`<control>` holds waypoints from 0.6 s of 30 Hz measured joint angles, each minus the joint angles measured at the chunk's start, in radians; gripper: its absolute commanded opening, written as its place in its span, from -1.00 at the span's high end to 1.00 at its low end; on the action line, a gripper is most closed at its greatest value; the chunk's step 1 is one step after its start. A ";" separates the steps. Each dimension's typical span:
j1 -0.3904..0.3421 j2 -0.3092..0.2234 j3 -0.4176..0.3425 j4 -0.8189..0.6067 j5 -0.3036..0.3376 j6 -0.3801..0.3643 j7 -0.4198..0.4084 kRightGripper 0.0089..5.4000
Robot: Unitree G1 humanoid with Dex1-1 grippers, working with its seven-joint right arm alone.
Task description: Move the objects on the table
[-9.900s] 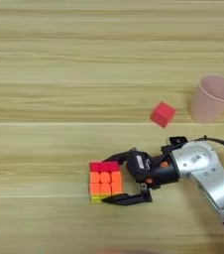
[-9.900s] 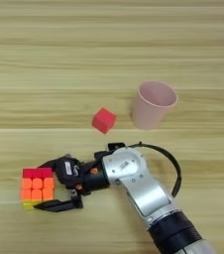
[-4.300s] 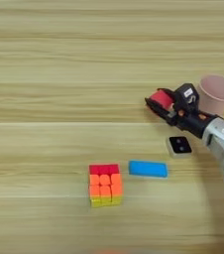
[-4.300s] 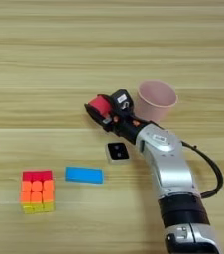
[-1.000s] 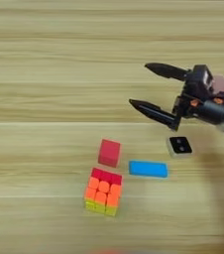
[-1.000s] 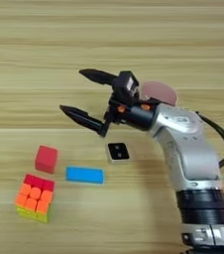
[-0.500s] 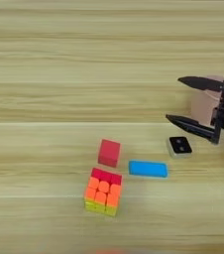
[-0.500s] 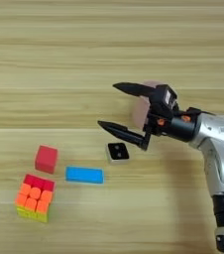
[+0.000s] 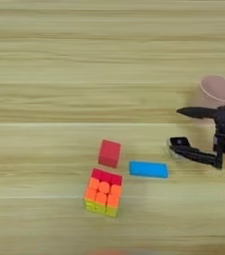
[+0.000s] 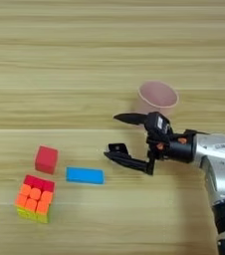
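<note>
A red, orange and yellow puzzle cube (image 9: 103, 191) rests on the wooden table (image 9: 45, 99) at the lower middle. Just behind it stands a smaller plain red cube (image 9: 109, 153). To their right lies a flat blue bar (image 9: 149, 169). Further right is a tiny white block with a black face (image 10: 117, 148). My right gripper (image 10: 111, 136) is open wide and reaches in from the right. Its lower fingertip (image 10: 107, 155) sits at the block's near edge, and I cannot tell whether they touch. The upper finger hangs above the table behind the block. Nothing is held.
A pink cup (image 10: 157, 97) stands upright just behind the gripper, close to its upper finger. My silver forearm (image 10: 219, 154) fills the right edge of the right eye view.
The open gripper has moved to the right and away toward the cup, and risen a little, so it now straddles the tiny block. The small red cube has moved from near the cup to just behind the puzzle cube.
</note>
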State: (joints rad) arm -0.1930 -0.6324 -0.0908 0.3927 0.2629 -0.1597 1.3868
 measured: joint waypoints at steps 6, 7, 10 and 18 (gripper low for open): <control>-0.003 0.001 0.029 0.084 -0.061 -0.053 -0.008 -0.99; -0.004 0.001 0.033 0.096 -0.071 -0.064 -0.011 -0.99; -0.010 0.002 0.042 0.130 -0.087 -0.081 -0.026 -0.99; -0.029 0.006 0.057 0.195 -0.111 -0.115 -0.035 -0.99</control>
State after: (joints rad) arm -0.2222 -0.6264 -0.0333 0.5878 0.1516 -0.2744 1.3516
